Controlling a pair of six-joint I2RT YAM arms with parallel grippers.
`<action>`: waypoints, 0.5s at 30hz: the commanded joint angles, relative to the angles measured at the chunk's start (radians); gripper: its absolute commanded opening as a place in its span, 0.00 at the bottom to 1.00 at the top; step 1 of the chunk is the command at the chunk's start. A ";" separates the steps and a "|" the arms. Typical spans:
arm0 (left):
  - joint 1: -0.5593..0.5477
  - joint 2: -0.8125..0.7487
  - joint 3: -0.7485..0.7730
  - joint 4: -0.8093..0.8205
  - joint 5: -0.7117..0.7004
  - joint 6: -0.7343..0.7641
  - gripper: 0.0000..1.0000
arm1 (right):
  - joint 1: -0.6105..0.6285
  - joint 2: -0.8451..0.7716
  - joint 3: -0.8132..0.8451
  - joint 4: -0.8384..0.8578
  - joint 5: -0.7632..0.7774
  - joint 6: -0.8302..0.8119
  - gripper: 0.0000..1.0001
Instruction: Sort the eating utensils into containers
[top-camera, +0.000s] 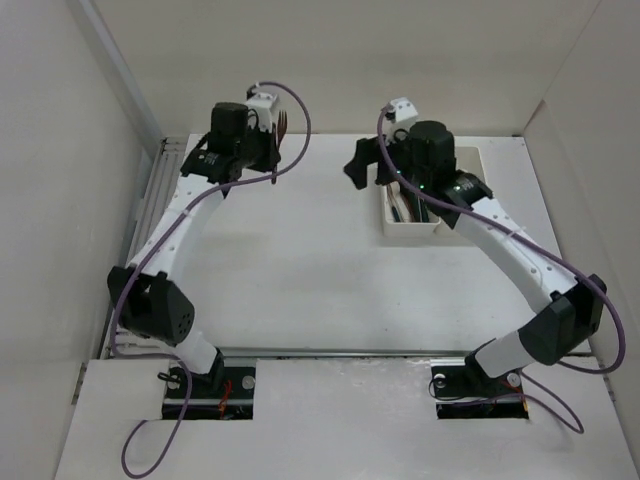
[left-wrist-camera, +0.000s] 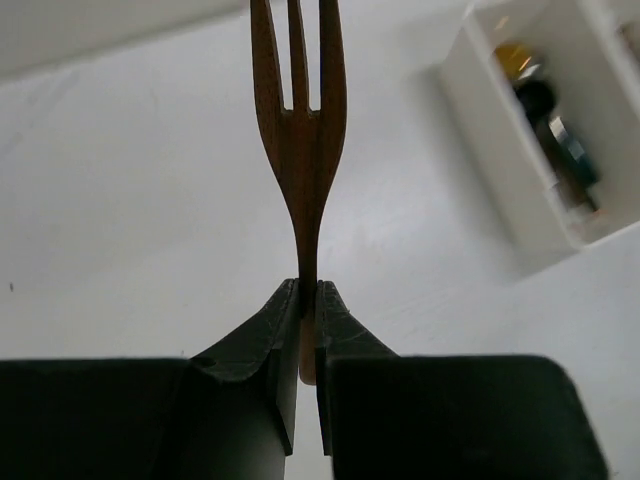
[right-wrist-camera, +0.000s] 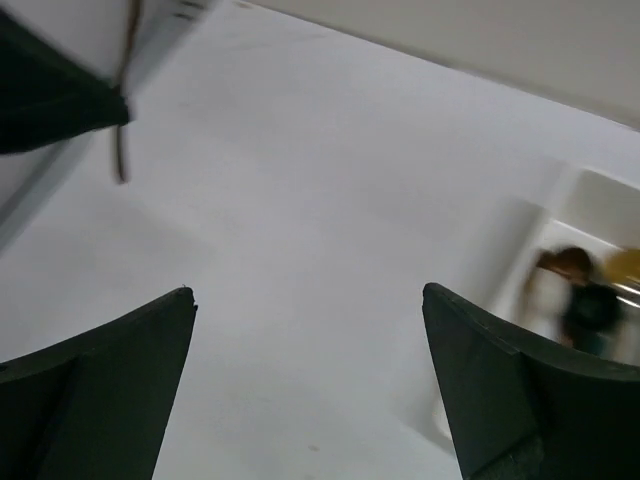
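bolted at the near edge, the 2 arm bases sit closest to the overhead camera; from them the left arm (top-camera: 165, 235) and the right arm (top-camera: 520, 255) bend out over the white table (top-camera: 320, 290) toward its far side

the containers (top-camera: 408, 231), 2 white open-top bins joined side by side, sit on the far right part of the table, partly under the right arm's wrist. several eating utensils (top-camera: 404, 205) lie lengthwise in the bin nearer the middle, some of them dark-handled; the count cannot be told, and the other bin is mostly hidden by the arm

the right gripper (top-camera: 372, 165) hangs just left of the bins with its jaws spread wide and nothing between them; its own camera shows only bare table in the gap, with the bins a blur off to the right

the left gripper (left-wrist-camera: 308, 290) is over the far left part of the table, well apart from the bins. its jaws are pinched tight on the handle end of a wood-brown fork (left-wrist-camera: 300, 150), which stands straight out from the fingertips with its 3 tines pointing away from the wrist. seen from above, the tines (top-camera: 284, 124) poke out past the gripper toward the far edge
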 joint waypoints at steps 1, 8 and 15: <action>-0.026 -0.096 0.072 0.078 0.060 -0.136 0.00 | 0.121 0.014 -0.048 0.272 -0.176 0.168 1.00; -0.036 -0.096 0.098 0.030 0.078 -0.323 0.00 | 0.230 0.188 0.069 0.435 -0.185 0.369 0.85; -0.056 -0.116 0.077 0.010 0.078 -0.334 0.00 | 0.231 0.264 0.153 0.444 -0.151 0.380 0.74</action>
